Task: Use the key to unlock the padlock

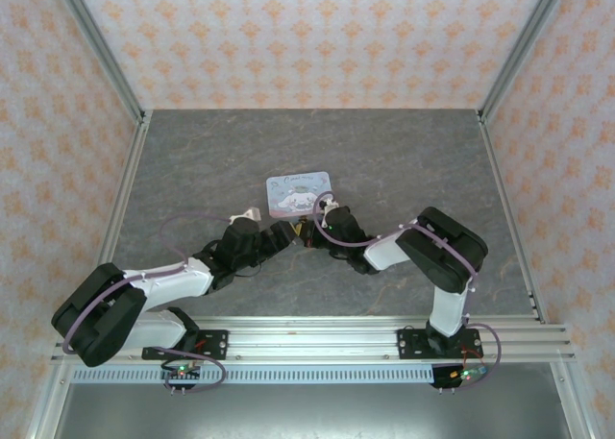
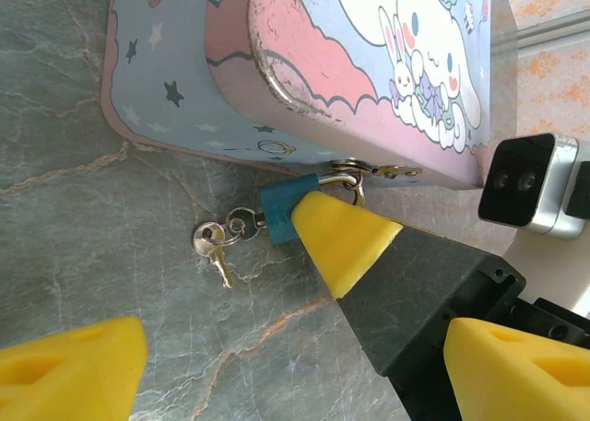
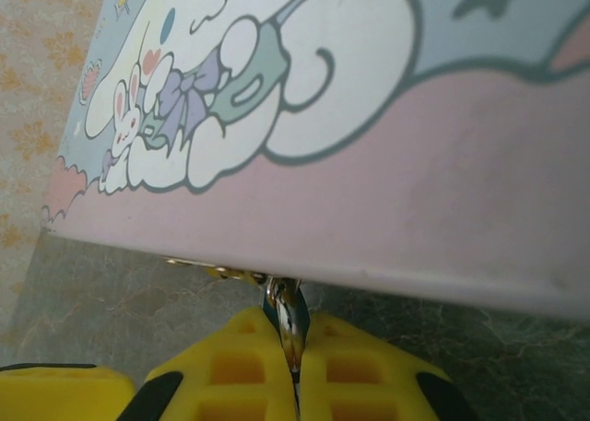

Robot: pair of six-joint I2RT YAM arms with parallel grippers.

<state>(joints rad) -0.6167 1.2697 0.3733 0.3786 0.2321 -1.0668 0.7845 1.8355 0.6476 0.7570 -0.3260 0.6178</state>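
Grey stone-patterned tabletop (image 1: 404, 160) carries the cartoon tin (image 2: 369, 62). The padlock (image 2: 279, 209) hangs on its hasp (image 2: 387, 171), clenched between the right fingers (image 2: 346, 241). A second key (image 2: 219, 266) lies on its ring (image 2: 207, 237) just beside. Left fingers (image 2: 69, 375) hover released nearby. Steadying looks done; next the left must pinch the tiny key already in the padlock and turn it.
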